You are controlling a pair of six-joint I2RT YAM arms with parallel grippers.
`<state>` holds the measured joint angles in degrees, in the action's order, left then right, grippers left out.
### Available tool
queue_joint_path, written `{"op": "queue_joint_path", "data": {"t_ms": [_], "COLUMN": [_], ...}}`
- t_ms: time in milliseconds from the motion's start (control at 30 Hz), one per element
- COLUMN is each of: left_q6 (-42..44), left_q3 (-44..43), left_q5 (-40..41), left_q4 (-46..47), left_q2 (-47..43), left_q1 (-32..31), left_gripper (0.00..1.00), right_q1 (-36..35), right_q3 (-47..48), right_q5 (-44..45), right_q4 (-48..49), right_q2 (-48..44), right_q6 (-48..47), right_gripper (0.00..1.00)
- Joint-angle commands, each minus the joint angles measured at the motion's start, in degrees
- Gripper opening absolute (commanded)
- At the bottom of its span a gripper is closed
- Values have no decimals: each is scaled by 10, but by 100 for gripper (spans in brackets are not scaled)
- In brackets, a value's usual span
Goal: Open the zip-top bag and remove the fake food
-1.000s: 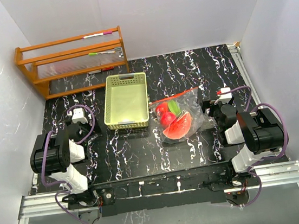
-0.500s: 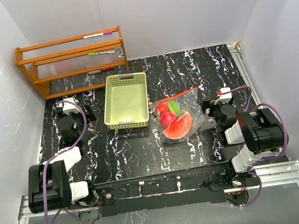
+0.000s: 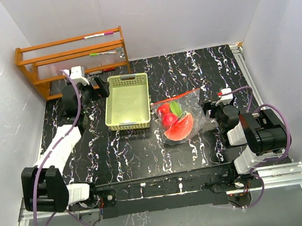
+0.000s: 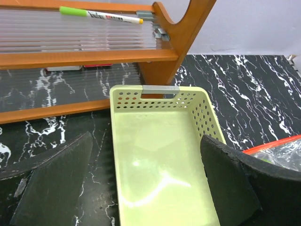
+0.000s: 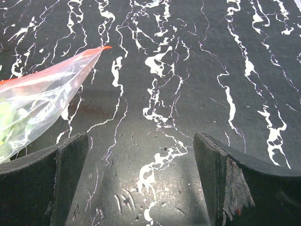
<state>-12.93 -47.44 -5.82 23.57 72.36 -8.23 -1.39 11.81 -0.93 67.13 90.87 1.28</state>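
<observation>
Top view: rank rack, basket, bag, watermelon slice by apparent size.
1. rack: clearly the largest.
2-3. basket and bag: about alike; the basket is perhaps slightly bigger, too close to rank.
4. watermelon slice: smallest, inside the bag.

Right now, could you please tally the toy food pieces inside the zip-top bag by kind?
Red round fruits: 2
Watermelon slice: 1
Green piece: 1
Total: 4, all inside the zip-top bag.
</observation>
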Motion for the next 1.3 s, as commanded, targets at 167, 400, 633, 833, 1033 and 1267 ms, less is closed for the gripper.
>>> {"op": "queue_joint_path", "data": {"t_ms": [167,400,633,833,1033,1267], "left_q6": [-27,-7,-3,18,21,15], "left_q3": [-62,-84,-66,-74,-72,-72], "left_q5": [32,-17,14,49,70,129], "left_q4": [-179,-194,-191,-216,-221,-246], "left_q2": [93,150,164,168,170,156], "left_q1": [-6,-8,-17,-25,-26,-25], "left_gripper": [97,84,55,36,15,0], "right_q1": [1,0,0,0,1,1], "right_q3": [9,9,9,9,9,9], "right_q5": [-16,-16,-16,-16,-16,-16], "right_q4": [35,35,35,35,35,35], "right_q2": [2,1,1,2,1,1], "right_q6": [-16,-15,-16,-16,-15,-16], "right_gripper": [99,98,98,98,98,98]}}
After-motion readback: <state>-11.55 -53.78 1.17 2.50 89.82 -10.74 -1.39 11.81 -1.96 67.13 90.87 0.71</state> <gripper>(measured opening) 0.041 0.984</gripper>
